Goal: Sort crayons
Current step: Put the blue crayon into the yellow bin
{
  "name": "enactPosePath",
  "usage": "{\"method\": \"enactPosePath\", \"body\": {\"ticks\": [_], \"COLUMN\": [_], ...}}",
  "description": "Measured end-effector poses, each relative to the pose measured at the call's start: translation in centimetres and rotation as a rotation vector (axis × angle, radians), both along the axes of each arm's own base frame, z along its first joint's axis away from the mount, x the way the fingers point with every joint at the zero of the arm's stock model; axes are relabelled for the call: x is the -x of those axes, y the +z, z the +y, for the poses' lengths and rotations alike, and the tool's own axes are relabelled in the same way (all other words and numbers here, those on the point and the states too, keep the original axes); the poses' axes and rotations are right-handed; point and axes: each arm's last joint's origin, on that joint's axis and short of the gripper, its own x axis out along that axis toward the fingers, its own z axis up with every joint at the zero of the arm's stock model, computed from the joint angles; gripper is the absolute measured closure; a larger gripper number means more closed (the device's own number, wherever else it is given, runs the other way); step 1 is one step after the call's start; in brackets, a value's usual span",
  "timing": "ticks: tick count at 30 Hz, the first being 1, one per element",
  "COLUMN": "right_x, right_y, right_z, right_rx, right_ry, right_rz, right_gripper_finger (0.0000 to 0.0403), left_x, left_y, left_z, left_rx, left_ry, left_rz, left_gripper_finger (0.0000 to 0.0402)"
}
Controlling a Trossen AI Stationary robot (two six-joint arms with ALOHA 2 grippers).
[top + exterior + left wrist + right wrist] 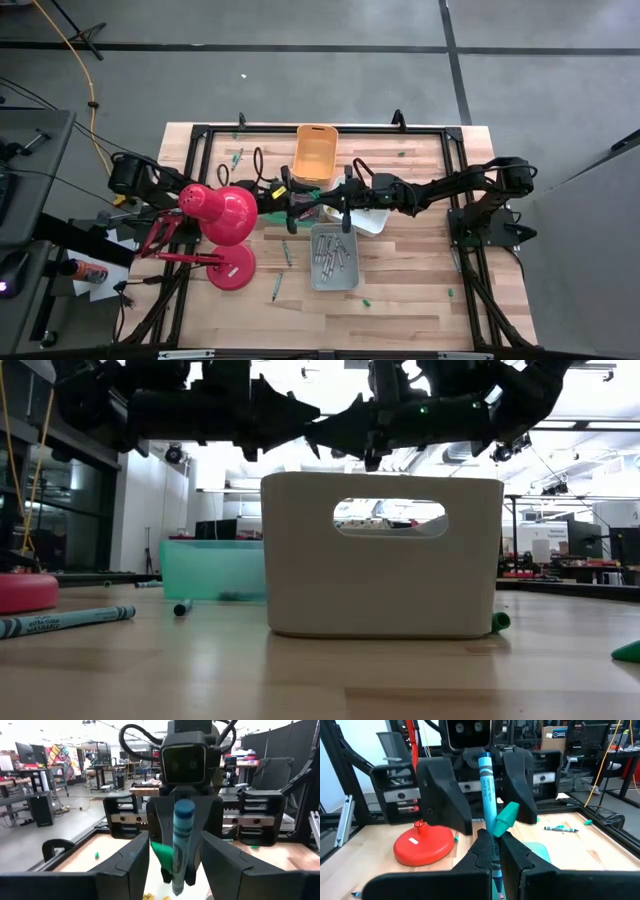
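High view: both arms meet at frame centre above bins; grey bin below centre holds crayons; orange bin above; red lamp at left.
Low view: white bin at centre, blue crayon lying lower left.
Left wrist view: left gripper spread wide, nothing grasped.
Right wrist view: right gripper clenched on upright blue crayon, centre frame, between left gripper's fingers.

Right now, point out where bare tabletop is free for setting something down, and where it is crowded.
Free: the wooden tabletop right of the grey plastic bin of crayons, with only scattered green specks, and the strip in front of that bin. Crowded: the middle, where both arms meet over the white bin by the orange bin, and the left, under the red desk lamp.
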Motion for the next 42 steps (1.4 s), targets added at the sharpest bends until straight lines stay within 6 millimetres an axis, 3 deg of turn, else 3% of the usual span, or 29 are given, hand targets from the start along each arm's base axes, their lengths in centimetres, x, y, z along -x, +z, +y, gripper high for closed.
{"method": "enactPosePath", "body": {"ticks": [15, 19, 26, 29, 33, 42], "right_x": [0.03, 0.03, 0.04, 0.05, 0.05, 0.09], "right_y": [-0.18, -0.18, -0.18, -0.19, -0.18, -0.19], "right_z": [0.0, -0.01, -0.04, -0.03, -0.04, -0.24], "right_rx": [0.014, 0.014, 0.019, 0.019, 0.03, 0.134], "right_ry": [0.001, 0.0, -0.004, -0.003, -0.003, -0.155], "right_rz": [0.018, 0.017, 0.018, 0.018, 0.017, 0.031], "right_gripper_finger": [0.0402, 0.0402, 0.0402, 0.0399, 0.0374, 0.0264], "left_x": [0.43, 0.45, 0.47, 0.48, 0.48, 0.48], "left_y": [0.62, 0.62, 0.61, 0.59, 0.59, 0.5], "left_z": [-0.58, -0.66, -0.65, -0.65, -0.65, -0.53], "left_rx": [-0.055, -0.069, -0.063, -0.063, -0.064, -0.065], "left_ry": [0.013, 0.047, 0.062, 0.062, 0.062, 0.093], "left_rz": [-0.006, -0.002, -0.002, -0.001, -0.001, 0.011], "left_gripper_finger": [0.0246, 0.028, 0.0384, 0.0389, 0.0389, 0.0396]}}
